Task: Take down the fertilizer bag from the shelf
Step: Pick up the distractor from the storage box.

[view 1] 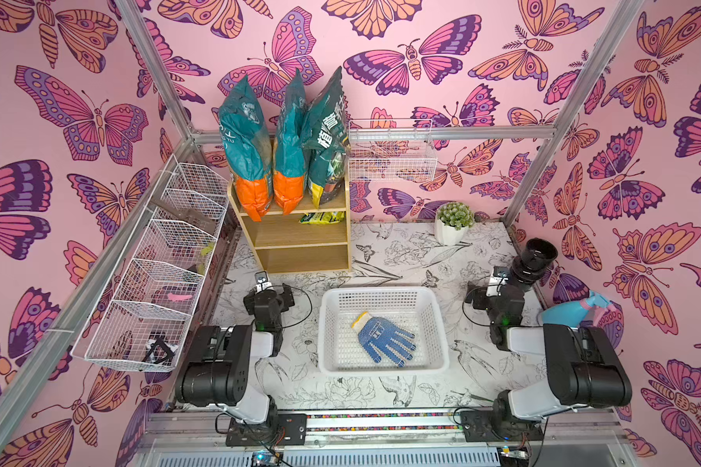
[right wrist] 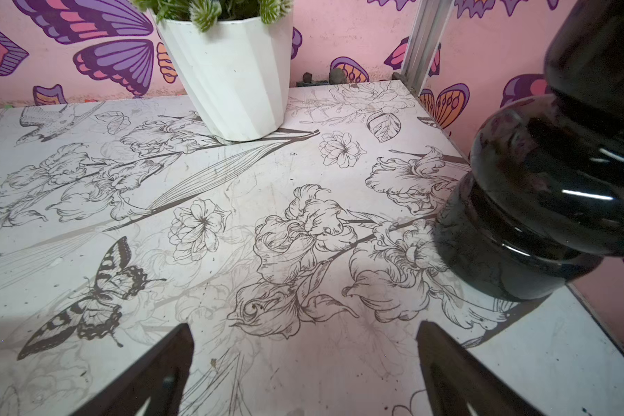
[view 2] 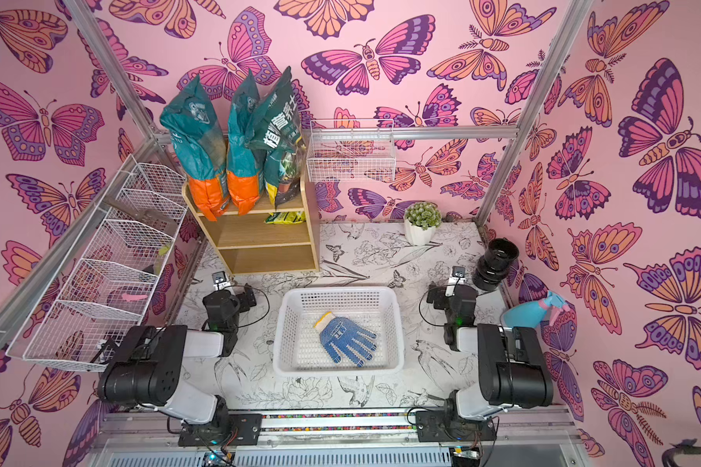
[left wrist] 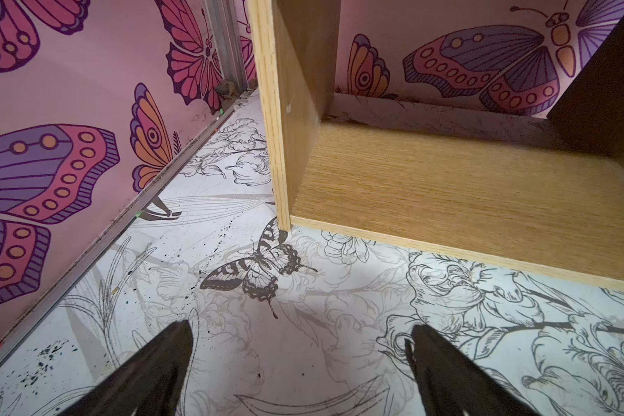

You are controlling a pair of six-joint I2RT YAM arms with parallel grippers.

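The light-wood shelf (view 1: 300, 238) stands at the back left of the table. On its top tier stand two teal-and-orange fertilizer bags (view 1: 247, 145) (view 1: 290, 141) and a dark green bag (view 1: 326, 137), all upright. A small yellow packet (view 1: 322, 218) lies on the middle tier. My left gripper (view 1: 262, 281) hangs open just in front of the shelf's bottom left corner (left wrist: 447, 187), its jaws wide apart (left wrist: 301, 326) over bare table. Over the right side of the table my right gripper (view 1: 498, 277) is open and empty too (right wrist: 305, 325).
A white plastic basket (view 1: 381, 292) holding a blue glove (view 1: 385, 337) sits mid-table between the arms. Wire baskets (view 1: 158, 283) line the left wall; another (view 1: 391, 155) hangs beside the bags. A potted plant (right wrist: 231, 72), black vase (right wrist: 541, 201) and blue spray bottle (view 1: 575, 313) stand right.
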